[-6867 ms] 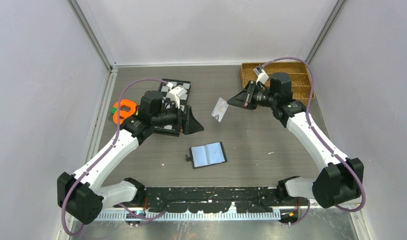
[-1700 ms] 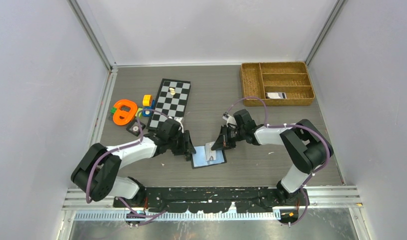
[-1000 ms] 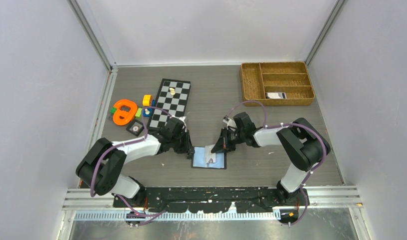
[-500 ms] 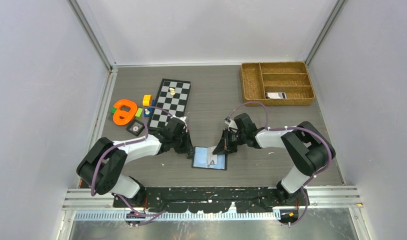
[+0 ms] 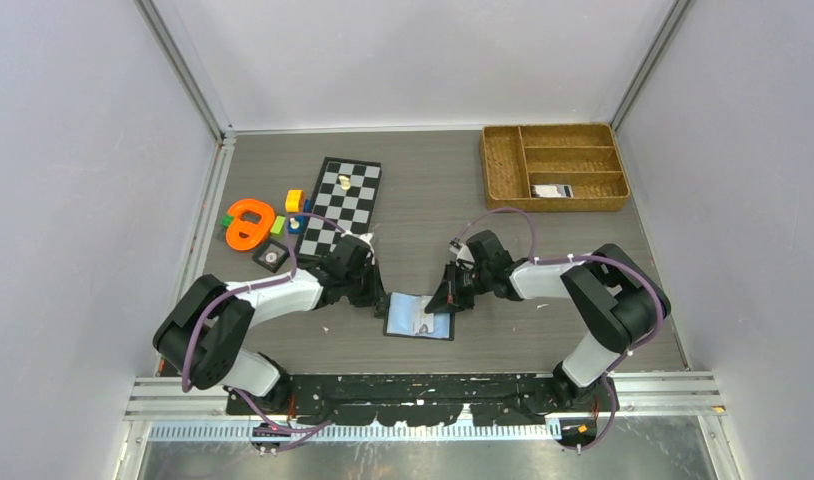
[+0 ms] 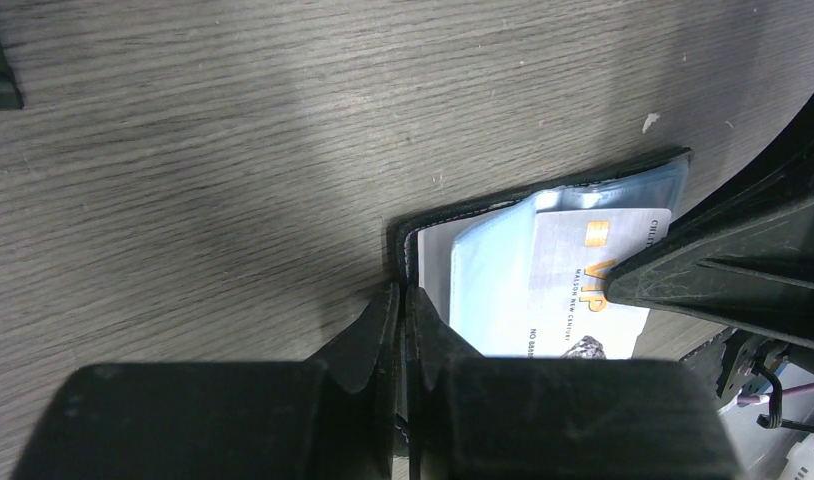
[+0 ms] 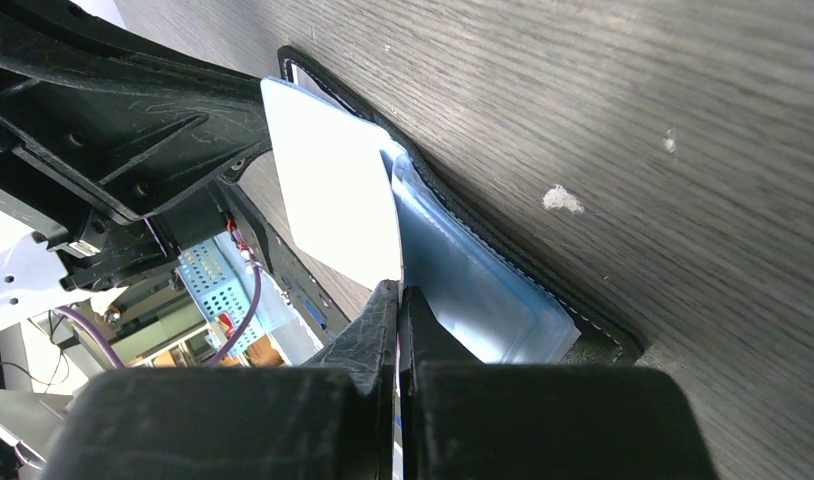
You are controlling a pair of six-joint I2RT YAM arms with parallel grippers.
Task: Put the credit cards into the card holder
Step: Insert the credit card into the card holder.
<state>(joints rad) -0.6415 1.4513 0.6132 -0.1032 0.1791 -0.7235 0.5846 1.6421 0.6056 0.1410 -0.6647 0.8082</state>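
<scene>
The card holder lies open on the table between both arms, black outside with bluish pockets. My left gripper is shut on its black left edge. A whitish credit card printed "VIP" lies partly inside a pocket. My right gripper is shut on that card, tilted over the holder's right side. In the top view the right gripper sits at the holder's upper right corner. A second card lies in the brown tray.
A brown woven divided tray stands at the back right. A black-and-white chessboard lies at the back left, with an orange toy, coloured blocks and a small black square piece beside it.
My left jaws have closed onto the card holder's edge. The right gripper has pushed the card lower and flatter, further into the holder's pocket.
</scene>
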